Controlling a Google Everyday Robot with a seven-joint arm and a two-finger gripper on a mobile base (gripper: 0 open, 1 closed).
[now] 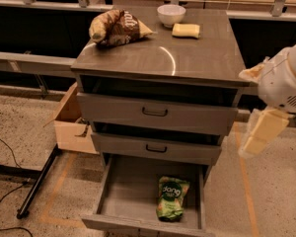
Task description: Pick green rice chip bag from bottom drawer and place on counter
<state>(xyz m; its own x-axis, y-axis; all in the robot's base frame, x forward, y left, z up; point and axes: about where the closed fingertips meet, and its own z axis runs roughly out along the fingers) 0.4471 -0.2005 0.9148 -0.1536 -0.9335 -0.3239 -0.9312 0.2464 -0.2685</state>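
The green rice chip bag [171, 197] lies flat in the pulled-out bottom drawer [133, 186], right of its middle and near the front. The counter [187, 56] is the shiny grey top of the cabinet. My gripper [264, 132] hangs as a cream-coloured piece below my white arm [286, 78]. It is to the right of the cabinet, level with the upper drawers, well above and to the right of the bag. It holds nothing that I can see.
On the counter are a brown-and-tan snack bag [117, 27] at the back left, a white bowl [171, 15] and a yellow sponge [186, 30]. The two upper drawers are slightly open. An open cardboard box [71, 122] and a black stand leg [39, 179] are left of the cabinet.
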